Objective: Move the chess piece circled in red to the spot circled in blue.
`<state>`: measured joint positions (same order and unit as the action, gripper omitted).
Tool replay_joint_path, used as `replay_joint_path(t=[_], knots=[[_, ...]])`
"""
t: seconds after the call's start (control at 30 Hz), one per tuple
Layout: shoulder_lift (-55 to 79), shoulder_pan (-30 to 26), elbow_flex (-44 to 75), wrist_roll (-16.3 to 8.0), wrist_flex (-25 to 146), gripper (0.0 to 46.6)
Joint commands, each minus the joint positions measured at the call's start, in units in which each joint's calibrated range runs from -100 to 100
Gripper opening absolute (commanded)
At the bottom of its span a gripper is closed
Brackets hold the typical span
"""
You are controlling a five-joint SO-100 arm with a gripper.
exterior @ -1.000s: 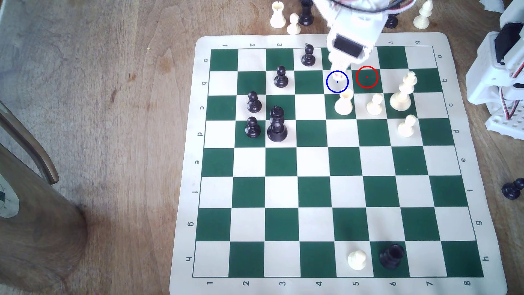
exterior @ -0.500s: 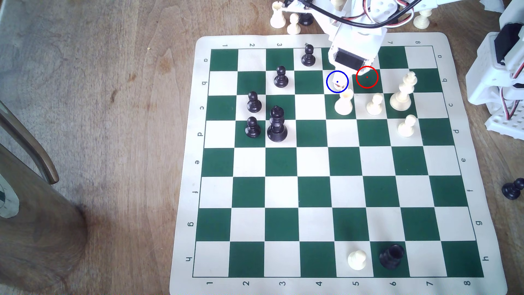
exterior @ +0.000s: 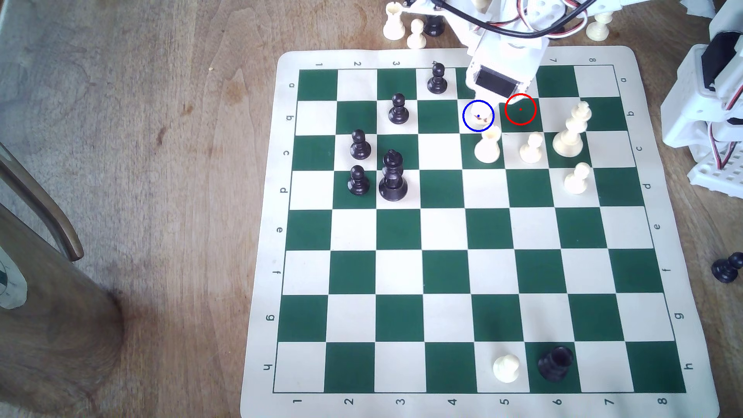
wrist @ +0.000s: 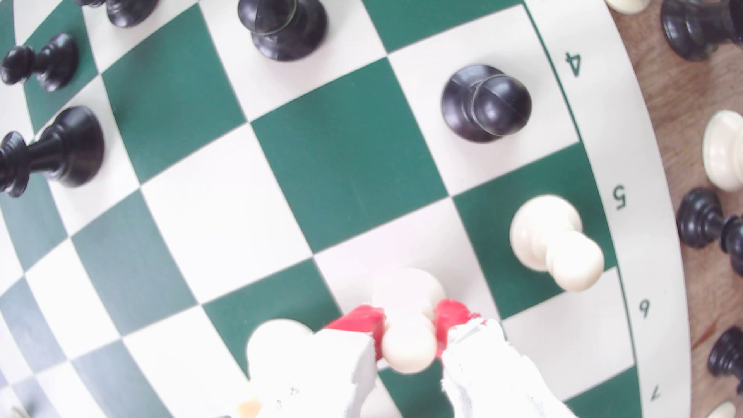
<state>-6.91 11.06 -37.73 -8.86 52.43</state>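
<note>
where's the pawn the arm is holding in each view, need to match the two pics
Exterior view: the cream pawn sits inside the blue circle, just below the arm's white head, mostly covered by it.
Wrist view: the cream pawn is between the red-tipped fingers, its base over a white square.
Shared landmark: the black pawn by the printed 4 at the board's edge.

Wooden table (exterior: pixel 161 120): green-and-cream chess mat (exterior: pixel 462 406) lying flat toward the exterior view's right. Loose cream and black pieces (exterior: pixel 416 34) stand off the mat's far edge; one black pawn (exterior: pixel 727 268) at right.
</note>
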Motion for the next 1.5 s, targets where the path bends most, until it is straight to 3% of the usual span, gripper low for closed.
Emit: replay_joint_path(t=[0.0,0.13,0.27,0.53,0.97,1.2,1.47], knots=[[-3.7,1.02,-3.52,-1.51,-6.48,15.0],[-4.97,2.04,-6.33,-1.42,-9.6,20.6],[-8.37,2.12,-8.23,-1.27,-10.5,21.9],[-16.43,1.8,-4.61,-1.61,-3.78,21.8],[-44.11,-2.5,-0.62,-1.95,12.93,23.9],[-61.42,-2.18,-11.14,0.0,17.59,24.2],[-76.53,-1.25,-26.91,0.54,18.09,24.1]])
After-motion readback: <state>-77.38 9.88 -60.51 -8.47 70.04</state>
